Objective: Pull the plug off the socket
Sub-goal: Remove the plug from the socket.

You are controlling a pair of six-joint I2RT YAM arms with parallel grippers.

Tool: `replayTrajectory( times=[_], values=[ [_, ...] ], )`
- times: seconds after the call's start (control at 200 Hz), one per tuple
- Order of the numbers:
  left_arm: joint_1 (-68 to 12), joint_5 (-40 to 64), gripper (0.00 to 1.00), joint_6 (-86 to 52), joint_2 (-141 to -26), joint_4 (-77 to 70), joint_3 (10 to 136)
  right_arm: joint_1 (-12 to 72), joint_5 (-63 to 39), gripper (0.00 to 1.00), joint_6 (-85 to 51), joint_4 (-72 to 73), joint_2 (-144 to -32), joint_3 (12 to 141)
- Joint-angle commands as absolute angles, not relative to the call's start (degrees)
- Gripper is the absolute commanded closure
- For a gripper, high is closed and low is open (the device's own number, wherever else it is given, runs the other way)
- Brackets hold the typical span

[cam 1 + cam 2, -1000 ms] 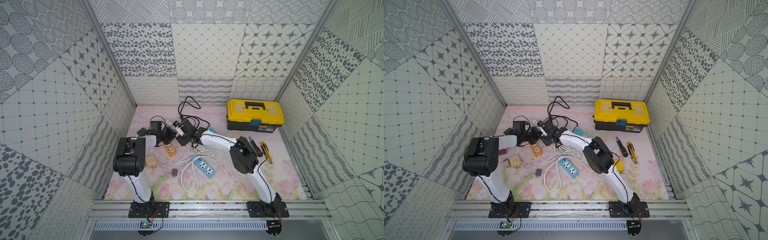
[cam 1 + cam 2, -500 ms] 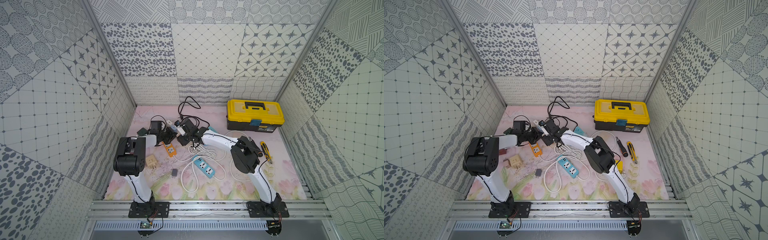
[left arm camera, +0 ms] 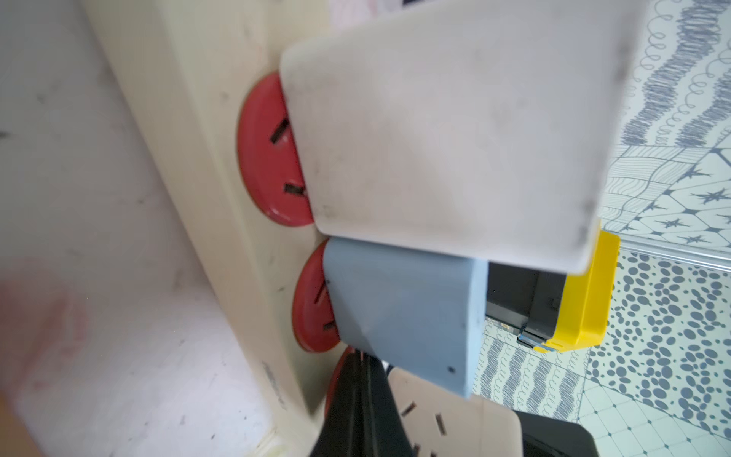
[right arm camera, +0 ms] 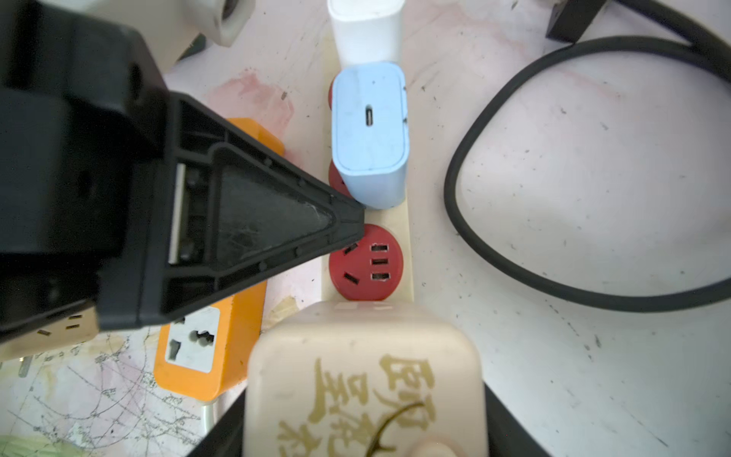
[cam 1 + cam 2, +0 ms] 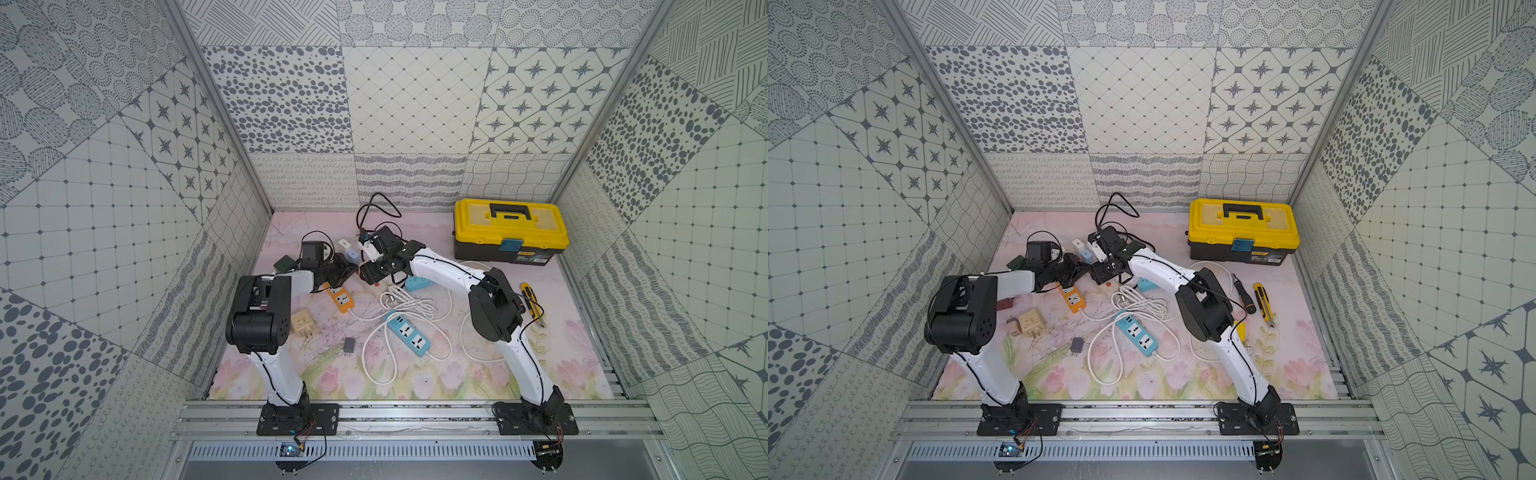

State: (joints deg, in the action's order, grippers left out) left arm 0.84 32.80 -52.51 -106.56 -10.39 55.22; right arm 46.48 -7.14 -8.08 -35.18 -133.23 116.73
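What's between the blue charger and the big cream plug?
One empty red socket, the left gripper's tip at its edge, seen in the right wrist view.

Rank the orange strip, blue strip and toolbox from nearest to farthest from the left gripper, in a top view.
1. Orange strip, right beside the left gripper.
2. Blue strip, mid-table, nearer the bases.
3. Toolbox, back right corner.

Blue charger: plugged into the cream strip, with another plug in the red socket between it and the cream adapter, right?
No. The blue charger is plugged into the cream strip, but that red socket is empty: the right wrist view shows its bare slots.
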Motion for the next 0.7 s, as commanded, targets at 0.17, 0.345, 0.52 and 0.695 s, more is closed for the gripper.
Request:
replayTrajectory(
  times=[0.17,0.345,0.52,0.695],
  values=[
    [0.9,18.3,1.00,-51.9,-108.4,10.8,53.5,50.3,1.4,1.00,4.2,-29.6,-125.9,123.6],
    [0.5,17.7,1.00,-51.3,-109.0,13.2,55.2,49.9,-2.7,1.00,2.6,-24.4,-125.2,120.9],
    [0.3,18.4,1.00,-49.1,-112.3,21.0,61.3,47.9,-10.7,1.00,-5.5,-19.3,-126.4,120.9],
    [0.4,19.1,1.00,-48.1,-113.9,24.5,64.4,45.8,-14.3,1.00,-11.4,-19.6,-127.8,124.1]
  ],
)
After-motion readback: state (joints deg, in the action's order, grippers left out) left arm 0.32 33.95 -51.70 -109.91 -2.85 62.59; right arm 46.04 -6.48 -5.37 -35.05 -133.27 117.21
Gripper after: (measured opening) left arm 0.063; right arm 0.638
